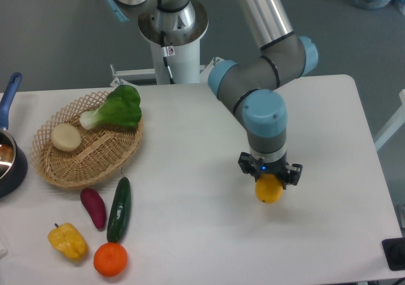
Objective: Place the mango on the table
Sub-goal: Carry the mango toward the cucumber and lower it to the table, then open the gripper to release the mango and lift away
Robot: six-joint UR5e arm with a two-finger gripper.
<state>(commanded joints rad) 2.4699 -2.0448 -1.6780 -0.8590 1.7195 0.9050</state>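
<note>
A wicker basket [88,158] is sitting at the table's [190,234] 9 o'clock side, holding a bok choy [117,109] and a pale round vegetable [66,137]. At the basket's 6 o'clock, 4 items are lying on the white top: a purple sweet potato [93,207], a cucumber [119,208], a yellow pepper [68,241] and an orange [111,259]. A dark pot [7,152] with a blue handle is poking in at the left edge. All of these are lying well apart from the arm (nothing is crowding the surface around it).

The mango [269,189] is showing as a smooth yellow-orange oval, only its lower part visible. It is hanging directly at the gripper's [269,178] 6 o'clock, its top tucked between the 2 fingers, which are closing on it and gripping it. The fruit is held up right of the table's centre, clear of the top.
</note>
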